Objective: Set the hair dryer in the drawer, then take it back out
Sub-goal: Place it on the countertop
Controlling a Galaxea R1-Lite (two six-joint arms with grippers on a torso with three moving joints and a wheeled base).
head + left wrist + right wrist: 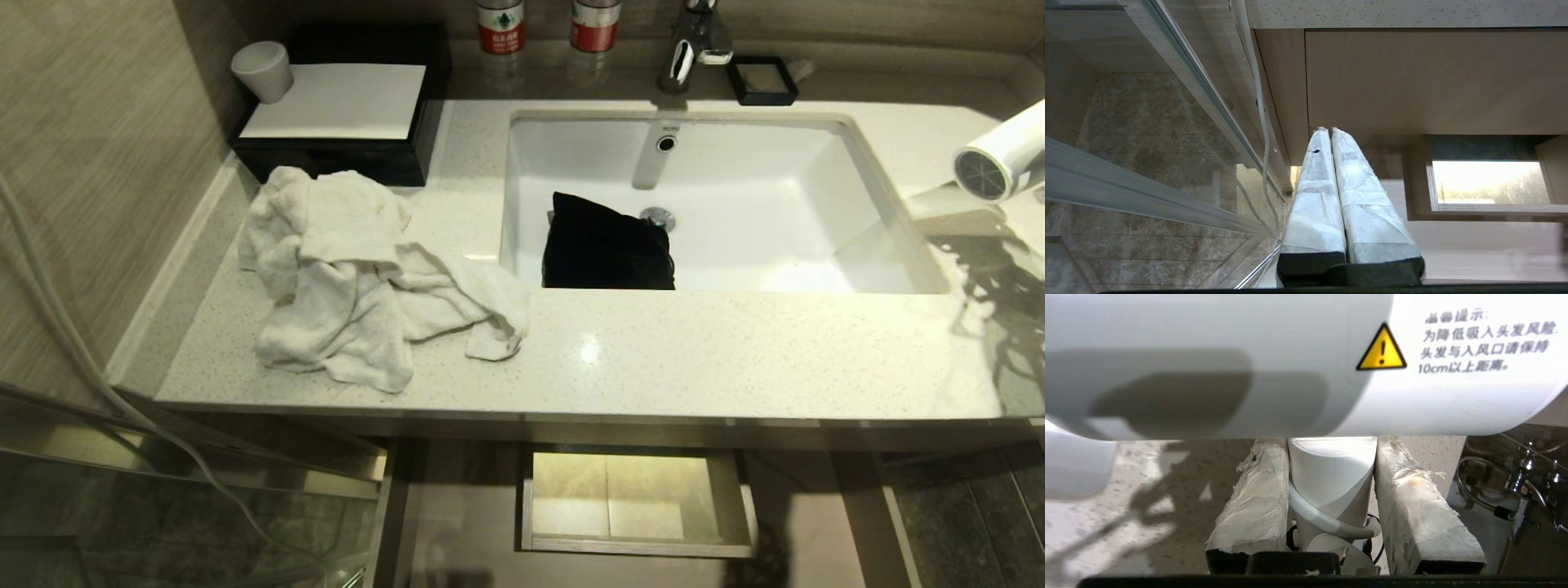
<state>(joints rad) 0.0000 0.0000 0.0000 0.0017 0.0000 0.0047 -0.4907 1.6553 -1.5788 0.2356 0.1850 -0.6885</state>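
Observation:
The white hair dryer (1000, 159) hangs above the right end of the countertop (653, 351), its dark mesh grille facing the sink. In the right wrist view my right gripper (1331, 451) is shut on the dryer's handle, under the barrel (1249, 363), with the pale cord looped between the padded fingers (1257, 494). The gripper itself is outside the head view. The light-brown drawer (457, 506) stands pulled out below the counter, its boxed cut-out (637, 498) at mid-back, and nothing shows inside it. My left gripper (1329, 130) is shut and empty, parked low before the drawer (1453, 245).
A crumpled white towel (359, 278) lies on the counter's left part. A black pouch (608, 245) sits in the sink (816, 131). Behind are a faucet (694, 41), two bottles (500, 24), a black box with a white cup (261, 69) and a small black dish (763, 80).

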